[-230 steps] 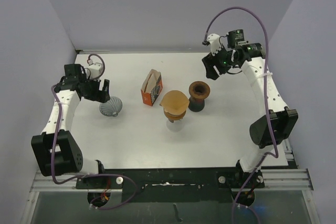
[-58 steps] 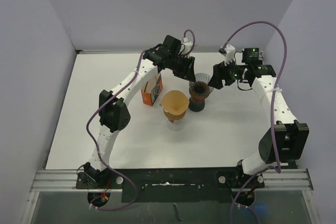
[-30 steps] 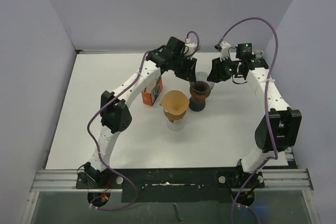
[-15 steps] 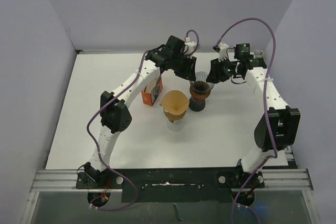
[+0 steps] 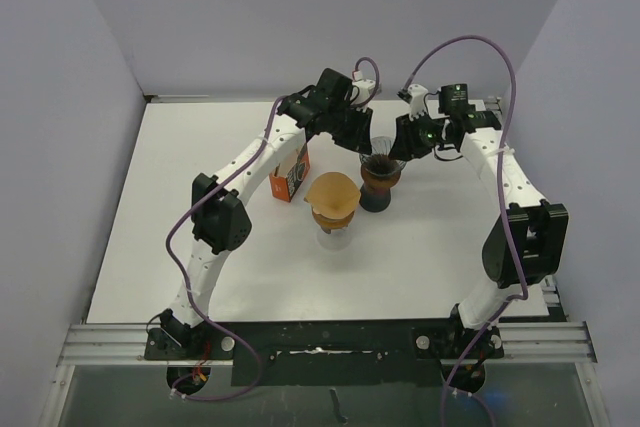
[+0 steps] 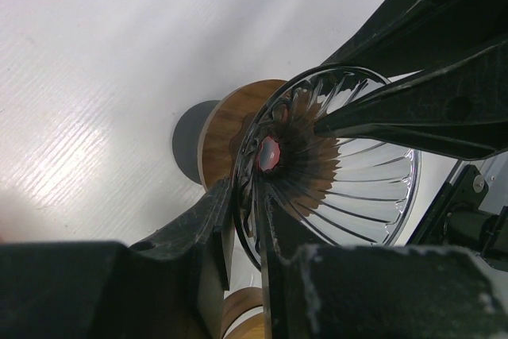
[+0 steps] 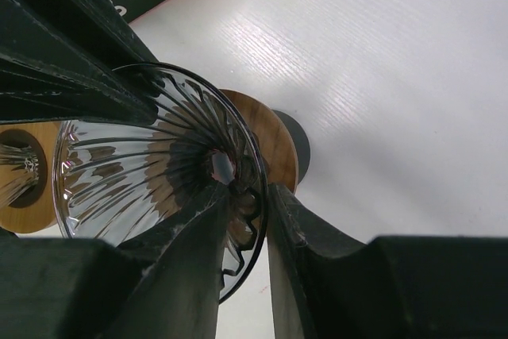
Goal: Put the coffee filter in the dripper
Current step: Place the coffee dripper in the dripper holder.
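A: Where is the dripper to be found?
B: The glass dripper [image 6: 357, 188] is seen toward the far side of the table [image 5: 200, 247], right of centre, over a wooden stand [image 6: 226, 129] with a dark foot. Whether it is seated on the stand cannot be told.
A: How is it held?
B: Its rim is pinched on the left side by the left gripper [image 6: 248, 200], with the jaws drawn narrow, one finger inside the cone and one outside. The opposite side of the rim is taken in the same way by the right gripper [image 7: 252, 192], which is closed narrowly on the glass.
A: And the coffee filter?
B: The coffee filter [image 5: 332, 192], a tan paper cone, is seated point-down in a separate holder [image 5: 332, 237] just near-left of the stand, apart from both grippers. An orange box [image 5: 290, 172] is stood just left of the filter, slightly farther back.
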`<action>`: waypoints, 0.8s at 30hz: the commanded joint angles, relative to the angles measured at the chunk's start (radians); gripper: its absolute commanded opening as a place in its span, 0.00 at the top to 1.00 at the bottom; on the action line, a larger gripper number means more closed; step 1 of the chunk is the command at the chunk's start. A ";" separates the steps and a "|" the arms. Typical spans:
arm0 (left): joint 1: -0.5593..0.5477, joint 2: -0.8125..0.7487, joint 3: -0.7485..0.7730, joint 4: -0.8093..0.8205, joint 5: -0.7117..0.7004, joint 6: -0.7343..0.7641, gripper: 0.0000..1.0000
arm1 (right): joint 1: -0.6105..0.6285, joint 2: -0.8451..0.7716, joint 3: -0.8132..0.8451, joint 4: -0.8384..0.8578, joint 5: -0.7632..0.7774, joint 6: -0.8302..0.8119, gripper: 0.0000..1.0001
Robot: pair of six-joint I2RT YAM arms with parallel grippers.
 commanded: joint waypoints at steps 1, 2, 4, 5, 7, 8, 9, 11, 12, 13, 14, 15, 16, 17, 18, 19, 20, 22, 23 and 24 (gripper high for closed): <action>-0.004 0.011 0.023 0.014 0.018 0.028 0.91 | 0.003 -0.005 0.017 0.024 0.032 -0.018 0.75; -0.006 0.011 0.018 0.015 0.020 0.029 0.91 | 0.002 -0.005 0.015 0.025 0.034 -0.020 0.75; -0.007 0.010 0.015 0.016 0.020 0.030 0.92 | 0.002 -0.003 0.011 0.025 0.036 -0.021 0.75; -0.010 0.011 0.015 0.016 0.019 0.031 0.92 | 0.002 -0.002 0.009 0.027 0.036 -0.022 0.76; -0.010 0.014 0.015 0.016 0.017 0.031 0.93 | 0.002 0.000 0.005 0.028 0.043 -0.023 0.76; -0.011 0.017 0.016 0.016 0.017 0.031 0.93 | 0.002 0.001 0.005 0.028 0.045 -0.023 0.76; -0.011 0.019 0.016 0.015 0.015 0.031 0.94 | 0.002 0.001 0.004 0.028 0.047 -0.023 0.76; -0.012 0.023 0.015 0.012 0.012 0.031 0.94 | 0.001 0.001 0.003 0.026 0.050 -0.023 0.77; -0.012 0.026 0.014 0.010 0.010 0.031 0.95 | 0.003 0.001 0.003 0.026 0.053 -0.022 0.77; -0.012 0.028 0.014 0.010 0.008 0.031 0.95 | 0.003 0.003 0.003 0.026 0.057 -0.020 0.77; -0.012 0.029 0.013 0.008 0.008 0.031 0.95 | 0.003 0.004 0.003 0.026 0.060 -0.020 0.77; -0.013 0.031 0.010 0.008 0.008 0.030 0.95 | 0.003 0.006 0.004 0.024 0.065 -0.019 0.77; -0.012 0.031 0.008 0.009 0.007 0.029 0.95 | 0.003 0.007 0.005 0.023 0.066 -0.018 0.77; -0.013 0.032 0.004 0.010 0.008 0.027 0.95 | 0.003 0.010 0.005 0.023 0.066 -0.018 0.77; -0.012 0.033 0.000 0.011 0.007 0.025 0.96 | 0.003 0.012 0.005 0.023 0.066 -0.017 0.77; -0.012 0.033 -0.005 0.012 0.007 0.023 0.96 | 0.003 0.014 0.005 0.023 0.066 -0.018 0.77; -0.012 0.033 -0.010 0.013 0.008 0.022 0.96 | 0.004 0.015 0.005 0.022 0.067 -0.018 0.77; -0.012 0.034 -0.015 0.013 0.008 0.022 0.96 | 0.005 0.019 0.004 0.022 0.068 -0.018 0.77; -0.012 0.036 -0.016 0.013 0.007 0.020 0.96 | 0.005 0.020 0.003 0.022 0.069 -0.018 0.77; -0.013 0.037 -0.016 0.013 0.006 0.020 0.96 | 0.005 0.021 0.001 0.023 0.069 -0.020 0.77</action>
